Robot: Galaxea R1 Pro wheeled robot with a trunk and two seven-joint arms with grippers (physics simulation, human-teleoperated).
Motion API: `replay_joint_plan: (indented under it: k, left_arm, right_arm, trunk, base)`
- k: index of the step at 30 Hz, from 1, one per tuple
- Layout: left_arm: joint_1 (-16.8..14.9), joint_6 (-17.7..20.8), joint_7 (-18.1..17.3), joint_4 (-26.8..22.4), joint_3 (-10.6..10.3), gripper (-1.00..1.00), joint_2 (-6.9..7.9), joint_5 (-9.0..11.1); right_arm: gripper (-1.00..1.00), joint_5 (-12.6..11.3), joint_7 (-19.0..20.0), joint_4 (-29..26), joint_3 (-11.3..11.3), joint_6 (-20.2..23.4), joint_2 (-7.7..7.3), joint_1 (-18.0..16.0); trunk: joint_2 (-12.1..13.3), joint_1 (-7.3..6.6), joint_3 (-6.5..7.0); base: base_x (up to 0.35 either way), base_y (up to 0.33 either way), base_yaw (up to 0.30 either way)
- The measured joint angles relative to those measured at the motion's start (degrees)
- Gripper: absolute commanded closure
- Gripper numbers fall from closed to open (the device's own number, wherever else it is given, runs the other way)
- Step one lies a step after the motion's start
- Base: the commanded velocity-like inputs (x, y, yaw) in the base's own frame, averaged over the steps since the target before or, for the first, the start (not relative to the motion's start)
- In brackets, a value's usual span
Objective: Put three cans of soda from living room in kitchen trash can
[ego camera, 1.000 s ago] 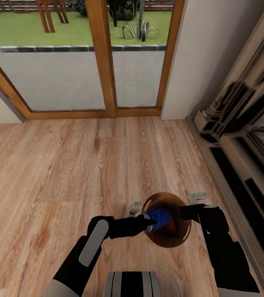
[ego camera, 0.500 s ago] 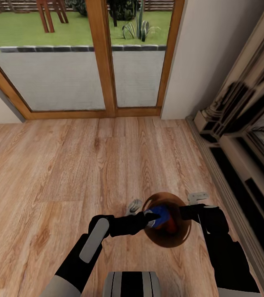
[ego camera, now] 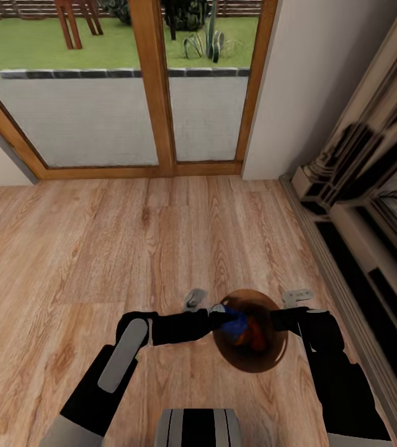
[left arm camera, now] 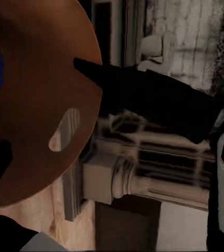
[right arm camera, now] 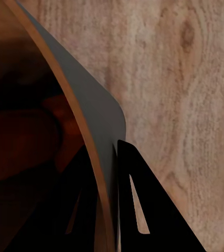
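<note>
- The trash can (ego camera: 251, 357), a round brown bin, sits on the wood floor (ego camera: 99, 248) in front of the robot, well short of the glass doors (ego camera: 155, 93) and beside the dark cabinet front (ego camera: 372, 236).
- The blue soda can (ego camera: 236, 320) lies inside the bin's mouth, on top of something orange (ego camera: 255, 338), apparently another can.
- The left gripper (ego camera: 216, 313) is at the bin's near-left rim; I cannot tell whether its fingers have let go of the blue can.
- The right gripper (right arm camera: 104, 210) pinches the bin wall (right arm camera: 88, 118), one finger inside and one outside, steadying it.
- Judged step: dropping a can into the bin. Next, the left arm needs to release cleanly and lift clear of the rim without tipping the bin.
</note>
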Motion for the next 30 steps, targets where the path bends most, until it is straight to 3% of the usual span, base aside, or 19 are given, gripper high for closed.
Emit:
replay_joint_plan:
  k: [1,2,3,4,6,9,12,15,16,17,19,20,21,24,28,30]
  left_arm:
    - [0.0,0.3,-1.0,-2.5,0.0,-1.0,2.93,-0.1]
    - [0.0,0.5,-2.7,-5.3,0.0,-1.0,7.23,0.3]
    - [0.0,0.6,-6.5,-7.2,0.0,-1.0,12.47,2.0]
    - [0.0,0.6,-9.3,-7.7,0.0,-1.0,15.02,2.9]
    - [0.0,0.4,-16.7,-8.3,0.0,-1.0,19.27,3.9]
    - [0.0,-0.9,-24.2,-8.5,0.0,-1.0,23.49,4.2]
    - [0.0,-3.4,-28.0,-8.4,0.0,-1.0,28.09,4.2]
    - [0.1,-9.6,-32.9,-8.2,0.0,-1.0,35.24,4.2]
    - [0.1,-11.3,-33.9,-8.1,0.0,-1.0,36.54,4.1]
    - [0.2,-14.8,-34.8,-7.2,0.0,-1.0,37.85,2.7]
    - [0.4,-18.9,-35.6,-4.8,-0.3,-1.0,38.25,-0.5]
    - [0.4,-20.7,-35.8,-3.2,-1.1,-1.0,37.76,-2.4]
    - [0.4,-21.5,-35.9,-2.4,-2.0,-1.0,37.17,-3.2]
    - [0.4,-22.5,-35.9,-1.2,-3.7,-1.0,35.76,-4.3]
    - [0.5,-22.9,-35.5,-0.1,-4.2,-1.0,35.34,-4.4]
    - [0.5,-22.9,-35.5,0.3,-4.3,-1.0,35.31,-4.4]
  right_arm:
    - [1.0,0.0,0.0,0.0,0.0,0.0,0.0,0.0]
    - [1.0,0.0,0.0,0.0,0.0,0.0,0.0,0.0]
    - [1.0,-0.1,0.0,0.0,0.0,0.0,0.0,0.0]
    - [1.0,-0.1,0.0,0.0,0.0,0.0,0.0,0.0]
    - [1.0,-0.2,0.0,0.0,0.0,0.0,0.02,0.0]
    - [1.0,-0.2,0.0,0.0,0.0,0.0,0.01,0.0]
    - [1.0,-0.1,0.0,0.0,0.0,0.0,0.01,0.0]
    - [1.0,-0.1,0.0,0.0,0.0,0.0,0.0,0.0]
    - [1.0,-0.1,0.0,0.0,0.0,0.0,0.0,0.0]
    - [1.0,0.4,0.7,0.0,0.0,-0.1,0.0,0.0]
    - [1.0,1.1,3.2,0.0,0.0,-0.2,-0.08,0.0]
    - [1.0,1.7,5.8,0.0,-0.1,-0.4,-0.19,0.0]
    - [1.0,0.7,7.5,0.0,-0.2,-0.2,-0.28,0.0]
    - [1.0,-2.2,10.3,-0.1,-0.3,0.1,-0.39,0.0]
    - [1.0,1.4,11.0,-0.1,-0.5,-0.5,-0.45,-0.1]
    - [1.0,1.6,11.1,-0.1,-0.5,-0.5,-0.45,-0.2]
  trunk:
    - [0.0,0.0,0.0]
    - [0.0,0.0,0.0]
    - [0.0,0.0,0.0]
    - [0.0,0.0,0.0]
    - [0.0,0.0,0.0]
    - [0.0,0.0,0.0]
    - [0.0,0.0,0.0]
    - [0.0,0.0,0.0]
    - [0.0,0.0,0.0]
    - [0.0,0.0,0.0]
    - [0.0,0.0,0.0]
    - [0.0,0.01,-0.01]
    - [0.0,0.01,-0.01]
    - [0.0,0.0,0.0]
    - [0.0,0.0,0.0]
    - [0.0,0.0,0.0]
  base:
    - [0.0,0.0,0.0]
    - [0.0,0.0,0.0]
    - [0.0,0.0,0.0]
    - [0.0,0.0,0.0]
    - [0.0,0.0,0.0]
    - [0.0,0.0,0.0]
    - [0.0,0.0,0.0]
    - [0.0,0.0,0.0]
    - [0.0,0.0,0.0]
    - [0.0,0.0,0.0]
    - [0.0,0.0,0.0]
    - [0.0,0.0,0.0]
    - [0.0,0.0,0.0]
    - [0.0,0.0,0.0]
    - [0.0,0.0,0.0]
    - [0.0,0.0,0.0]
